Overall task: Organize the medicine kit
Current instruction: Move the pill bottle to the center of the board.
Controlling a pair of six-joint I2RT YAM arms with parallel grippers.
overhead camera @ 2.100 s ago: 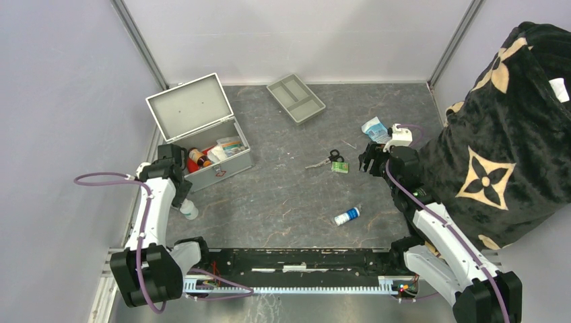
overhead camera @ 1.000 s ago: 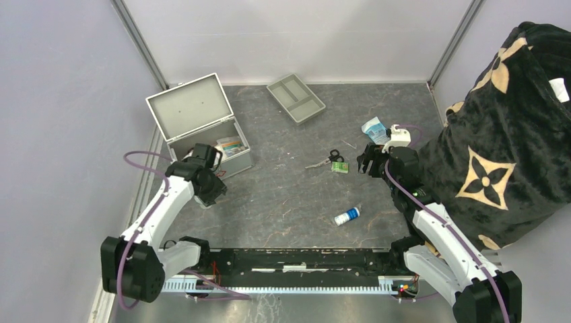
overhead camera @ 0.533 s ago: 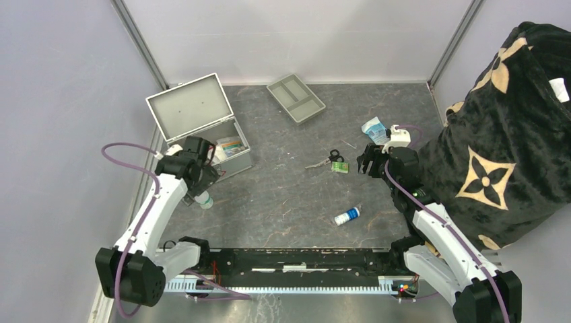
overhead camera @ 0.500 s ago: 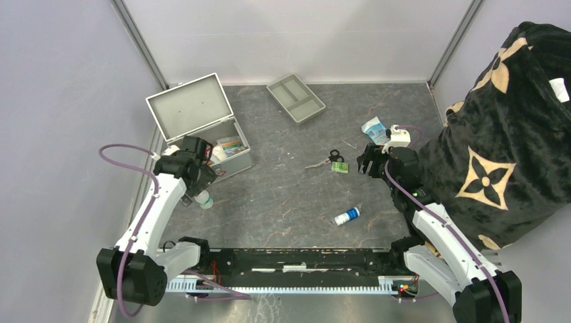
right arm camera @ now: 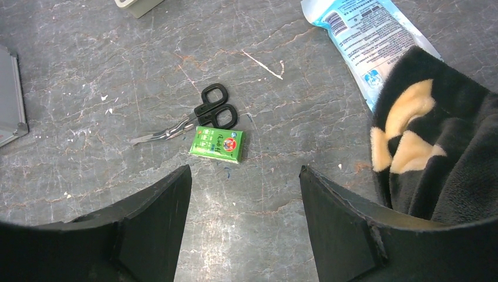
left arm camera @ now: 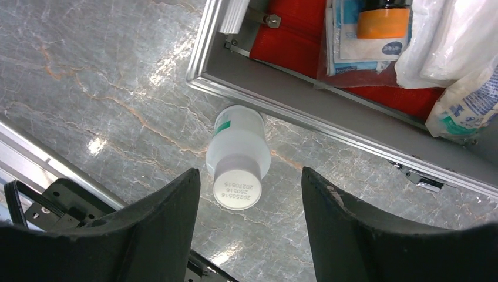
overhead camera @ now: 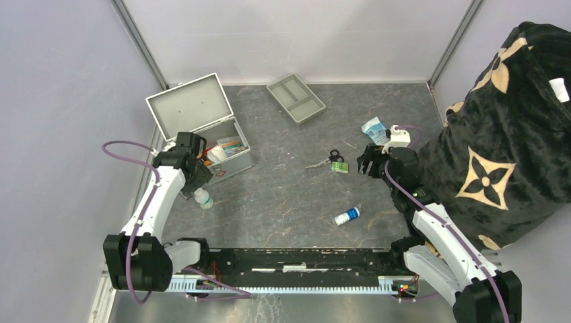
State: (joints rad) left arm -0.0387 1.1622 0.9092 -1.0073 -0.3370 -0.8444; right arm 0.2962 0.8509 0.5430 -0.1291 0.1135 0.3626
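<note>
The medicine kit (overhead camera: 232, 163) is a silver-grey metal case at the left with its lid (overhead camera: 189, 106) raised; its front rim (left arm camera: 329, 125) crosses the left wrist view. Inside lie a red pouch (left arm camera: 293, 26), an orange-topped item (left arm camera: 383, 14) and white packets (left arm camera: 449, 47). A white bottle (overhead camera: 203, 199) with a green mark rests on the table just outside the kit's front wall, its printed round end (left arm camera: 236, 187) facing the camera. My left gripper (overhead camera: 196, 171) (left arm camera: 249, 173) hangs open above that bottle without touching it. My right gripper (overhead camera: 367, 160) (right arm camera: 245, 170) stands open over bare table.
Black-handled scissors (right arm camera: 199, 117) and a small green box (right arm camera: 217, 144) lie ahead of the right gripper. A blue packet (right arm camera: 367, 38) sits by the black patterned blanket (overhead camera: 505, 141). A blue-white tube (overhead camera: 347, 216) lies near the front of the table, right of centre, and a shallow grey divided tray (overhead camera: 295, 98) lies at the back.
My left gripper has opened and let go of the white bottle, which now rests in front of the kit. The left arm has drawn back toward the kit. The right arm has not moved.
</note>
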